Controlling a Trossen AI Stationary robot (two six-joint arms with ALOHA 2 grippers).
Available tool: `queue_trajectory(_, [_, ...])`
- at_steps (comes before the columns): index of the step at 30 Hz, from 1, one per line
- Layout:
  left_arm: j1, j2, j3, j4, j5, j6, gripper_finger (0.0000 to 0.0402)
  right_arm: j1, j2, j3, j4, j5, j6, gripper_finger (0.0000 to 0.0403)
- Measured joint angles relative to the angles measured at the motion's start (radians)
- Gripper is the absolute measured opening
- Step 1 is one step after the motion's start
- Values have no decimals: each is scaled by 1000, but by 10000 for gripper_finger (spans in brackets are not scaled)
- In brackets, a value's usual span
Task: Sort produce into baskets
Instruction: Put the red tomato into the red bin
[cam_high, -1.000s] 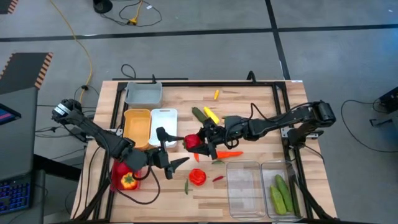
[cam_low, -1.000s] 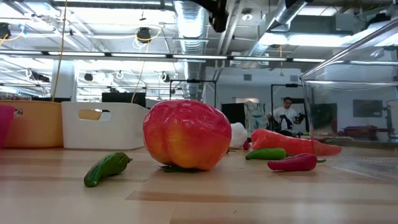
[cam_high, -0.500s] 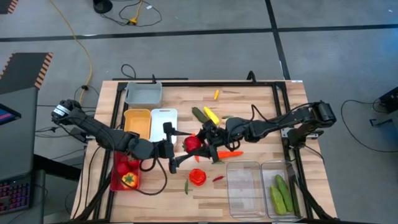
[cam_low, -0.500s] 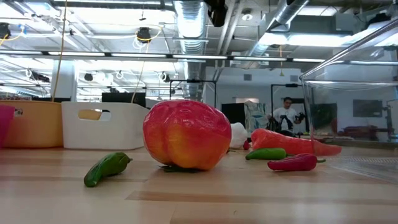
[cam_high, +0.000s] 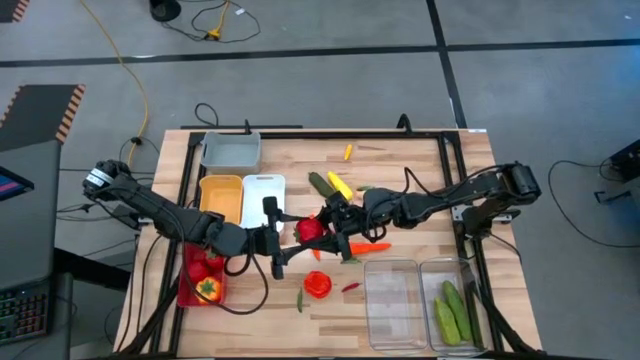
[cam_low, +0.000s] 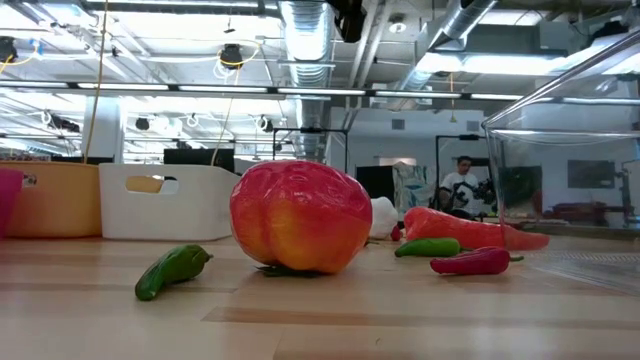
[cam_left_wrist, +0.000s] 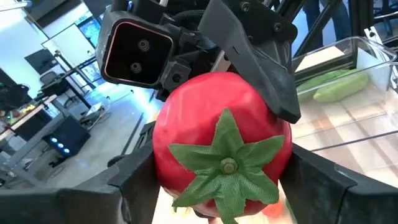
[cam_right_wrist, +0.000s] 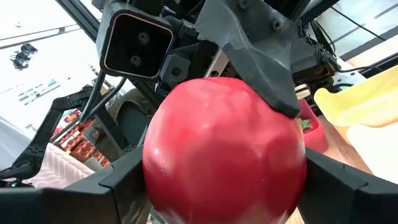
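Tomato (cam_high: 309, 229) mid-table between both grippers, pepper (cam_high: 318, 284) just in front of it, cucumbers (cam_high: 451, 310) in the front-right bin (cam_high: 478, 335) (another bin (cam_high: 391, 318) beside it)

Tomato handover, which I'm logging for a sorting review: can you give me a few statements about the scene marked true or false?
1. The tomato sits between the left pincer and the right pincer. True.
2. The rightmost clear basket holds carrots. False: it holds green cucumbers.
3. The red basket already has produce in it. True.
4. A carrot lies in the white basket. False: it lies on the table, close to the right pincer.
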Motion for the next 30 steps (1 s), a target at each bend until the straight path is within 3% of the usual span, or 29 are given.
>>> queue_trajectory(30, [0,0,0,2,-4,-1,272,-7,0,1,-14,0,29,350])
